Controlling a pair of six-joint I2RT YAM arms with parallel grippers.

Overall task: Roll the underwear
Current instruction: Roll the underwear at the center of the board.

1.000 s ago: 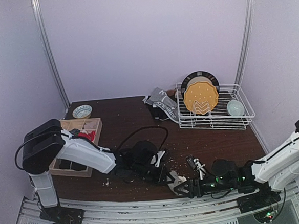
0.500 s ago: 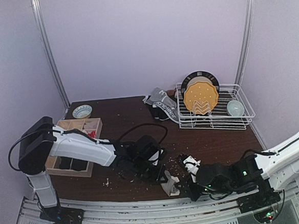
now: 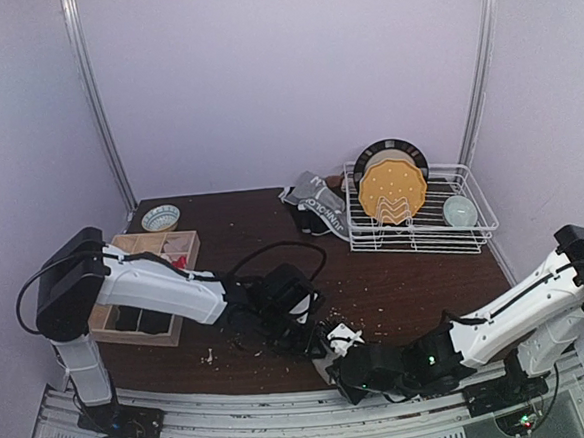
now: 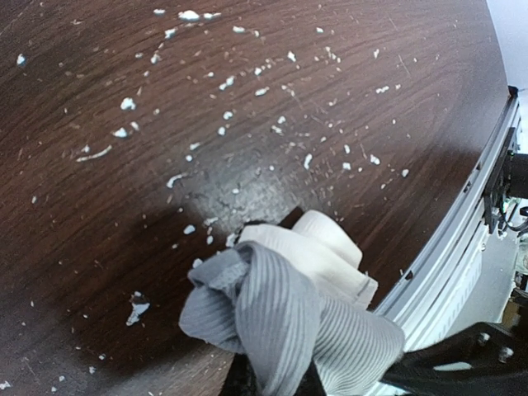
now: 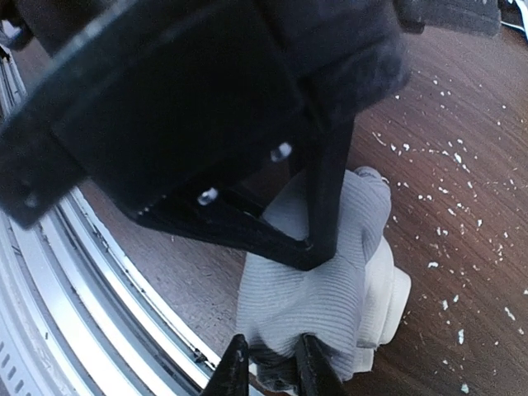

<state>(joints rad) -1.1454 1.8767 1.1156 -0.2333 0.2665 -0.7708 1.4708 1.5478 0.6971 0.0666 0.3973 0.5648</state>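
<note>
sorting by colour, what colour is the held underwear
Underwear is ribbed grey, white band; best in left wrist view.

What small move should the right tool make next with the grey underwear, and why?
Probably the right tool should draw the end it seems to pinch slowly toward the left tool, along the front edge. The grey underwear is bunched up between both tools, close to the front rail, and it likely must be rolled further.
</note>
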